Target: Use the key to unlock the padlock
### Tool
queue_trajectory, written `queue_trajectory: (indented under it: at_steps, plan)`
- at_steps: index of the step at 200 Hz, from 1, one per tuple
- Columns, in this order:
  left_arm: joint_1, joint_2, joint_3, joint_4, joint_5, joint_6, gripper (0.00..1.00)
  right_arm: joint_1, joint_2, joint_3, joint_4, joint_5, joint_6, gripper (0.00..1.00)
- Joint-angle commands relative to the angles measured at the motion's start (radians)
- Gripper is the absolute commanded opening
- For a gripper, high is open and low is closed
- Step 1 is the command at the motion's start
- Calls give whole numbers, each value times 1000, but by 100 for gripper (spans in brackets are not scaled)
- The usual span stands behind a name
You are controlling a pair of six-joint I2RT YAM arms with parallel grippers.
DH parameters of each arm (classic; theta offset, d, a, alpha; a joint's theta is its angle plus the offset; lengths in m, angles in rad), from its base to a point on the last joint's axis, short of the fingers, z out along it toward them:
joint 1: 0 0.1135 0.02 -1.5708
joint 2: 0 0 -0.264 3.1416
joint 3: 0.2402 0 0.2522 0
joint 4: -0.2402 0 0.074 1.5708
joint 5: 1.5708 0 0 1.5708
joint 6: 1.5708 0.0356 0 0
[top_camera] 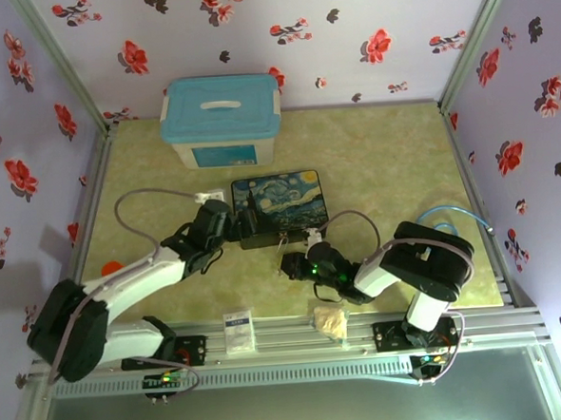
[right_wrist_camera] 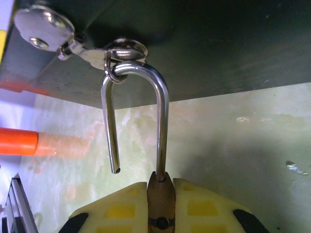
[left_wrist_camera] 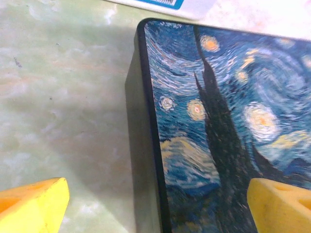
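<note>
- Right gripper [right_wrist_camera: 161, 209] pinches the padlock [right_wrist_camera: 162, 145] by its body (shackle's short leg hangs free, loop through the clasp [right_wrist_camera: 124, 48]).
- Left gripper [left_wrist_camera: 156, 204] sits spread wide astride the painted box [left_wrist_camera: 233, 97], empty.

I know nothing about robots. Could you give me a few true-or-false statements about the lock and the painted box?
The right end effector grips the padlock by its brass body. True.
The padlock's shackle is closed. False: one leg hangs free of the body.
The shackle passes through a ring on the painted box. True.
The left end effector is clamped shut. False: its fingers stand wide apart at the box's edge.
The blue-lidded tub stands nearer the arms than the box. False: it stands beyond it.
</note>
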Motion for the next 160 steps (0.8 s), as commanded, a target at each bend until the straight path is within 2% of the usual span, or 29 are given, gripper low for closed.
queue_trajectory:
  at_steps: [1,22,47,73,97,111,160]
  plan:
    - [7,69,64,44,15,113,92,19,48,-7,19,78,87,0]
    - [8,127,74,64,23,140,85,40,75,8,20,129,121,0]
    - [8,163,61,63,18,134,68,52,113,3,86,193,175,0]
    - [8,169,15,80,2,117,60,60,137,11,153,250,200,0]
    - [7,179,-10,85,0,122,54,68,128,7,179,305,194,0]
    - [8,181,-23,90,0,120,54,68,117,-2,197,356,185,0]
    - [8,198,-33,101,12,132,53,94,107,-7,243,415,139,0]
